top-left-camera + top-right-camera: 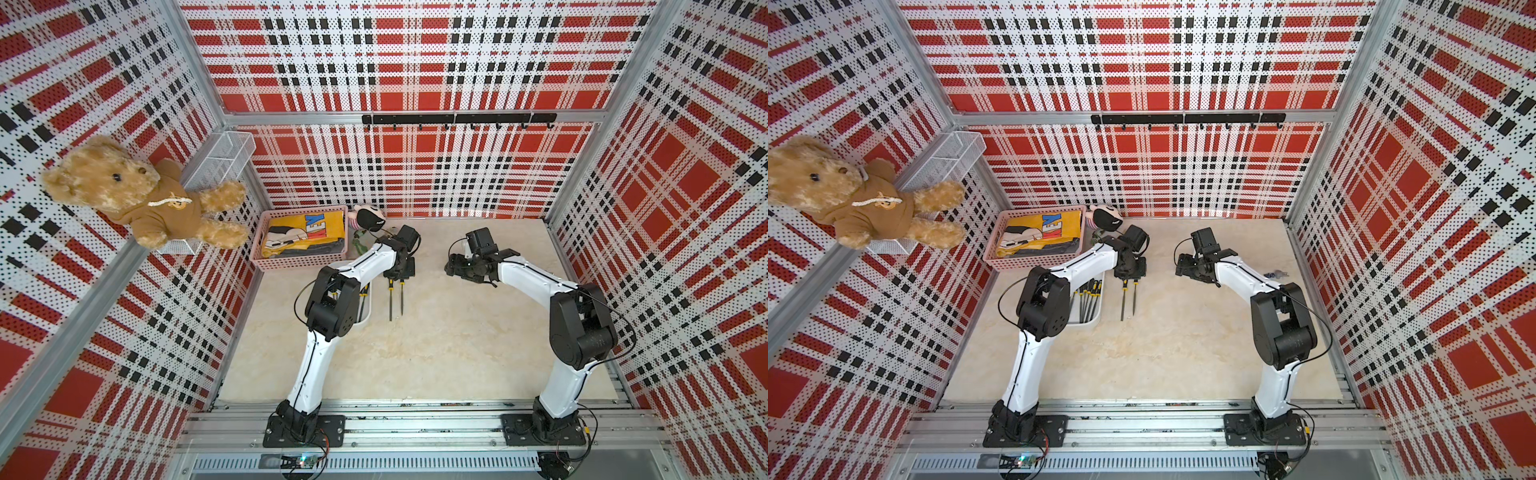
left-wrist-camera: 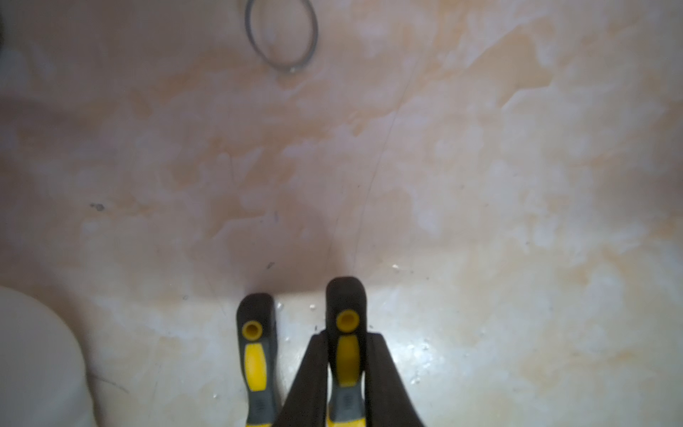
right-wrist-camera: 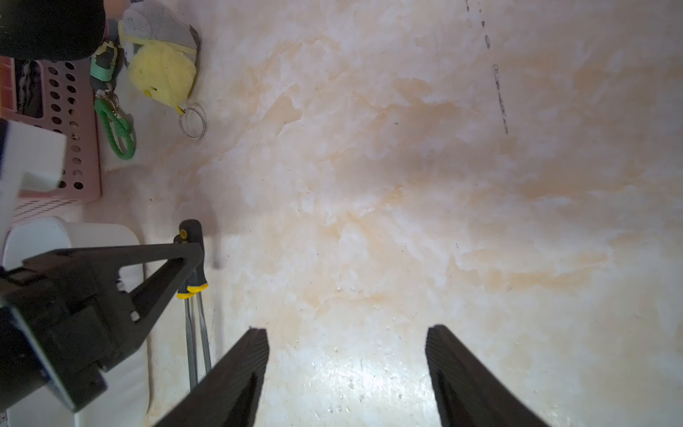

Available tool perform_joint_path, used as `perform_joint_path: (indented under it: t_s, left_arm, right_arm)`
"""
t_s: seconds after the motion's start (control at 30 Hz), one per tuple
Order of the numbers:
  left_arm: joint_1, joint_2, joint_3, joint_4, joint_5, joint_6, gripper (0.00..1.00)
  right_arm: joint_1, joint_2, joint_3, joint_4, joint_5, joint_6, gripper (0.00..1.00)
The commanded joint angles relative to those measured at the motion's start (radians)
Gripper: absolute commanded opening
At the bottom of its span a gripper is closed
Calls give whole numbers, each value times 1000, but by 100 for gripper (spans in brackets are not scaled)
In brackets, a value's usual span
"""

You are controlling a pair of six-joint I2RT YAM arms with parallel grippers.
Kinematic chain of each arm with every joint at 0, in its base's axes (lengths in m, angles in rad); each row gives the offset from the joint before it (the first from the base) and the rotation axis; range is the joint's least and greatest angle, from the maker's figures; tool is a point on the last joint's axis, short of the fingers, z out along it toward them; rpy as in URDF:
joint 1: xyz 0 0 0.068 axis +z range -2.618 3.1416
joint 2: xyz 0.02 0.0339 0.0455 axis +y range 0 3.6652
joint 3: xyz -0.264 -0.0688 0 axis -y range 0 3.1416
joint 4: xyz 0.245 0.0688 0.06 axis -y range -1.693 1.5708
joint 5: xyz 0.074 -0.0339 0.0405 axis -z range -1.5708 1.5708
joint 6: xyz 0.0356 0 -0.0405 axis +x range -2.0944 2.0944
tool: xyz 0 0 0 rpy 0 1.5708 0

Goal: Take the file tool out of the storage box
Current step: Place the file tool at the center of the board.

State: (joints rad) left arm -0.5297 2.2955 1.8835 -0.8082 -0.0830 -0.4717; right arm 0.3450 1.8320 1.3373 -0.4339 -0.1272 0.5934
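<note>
L pincer (image 2: pixel 346 338) clamped on file handle (image 2: pixel 345 299); R pincer (image 3: pixel 346 332) wide, empty.

A glossy, marble-look sheen is seen on the table (image 2: pixel 480 177) under the left gripper (image 2: pixel 345 337), whose fingers (image 2: pixel 308 380) are shown in matt black plastic. Between them, the file (image 2: pixel 346 358) is seen with a matt grey and bright yellow plastic handle; the same finish is carried by the second file (image 2: pixel 255 358) just beside. Dull grey metal is shown on both shafts. Smooth white plastic is seen on the storage box (image 3: pixel 99 236) beside that gripper, thin metal wire on the key ring (image 2: pixel 287 67) ahead of it.
</note>
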Motion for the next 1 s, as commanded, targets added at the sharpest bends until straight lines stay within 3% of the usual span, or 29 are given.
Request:
perform_joint_path:
  t_s: [0.0, 0.43, 0.6, 0.97]
  left_arm:
    - [-4, -11, -39, 25, -2, -12, 0]
    - [-1, -18, -94, 55, 13, -27, 0]
    - [3, -24, -95, 54, 3, -28, 16]
    - [22, -34, -11, 53, 45, -44, 26]
  right_arm:
    - [5, -27, -16, 24, -3, 6, 75]
    - [5, -17, -7, 21, -6, 6, 75]
    - [5, -17, -10, 24, -7, 8, 75]
    - [5, 0, 9, 27, -17, 9, 76]
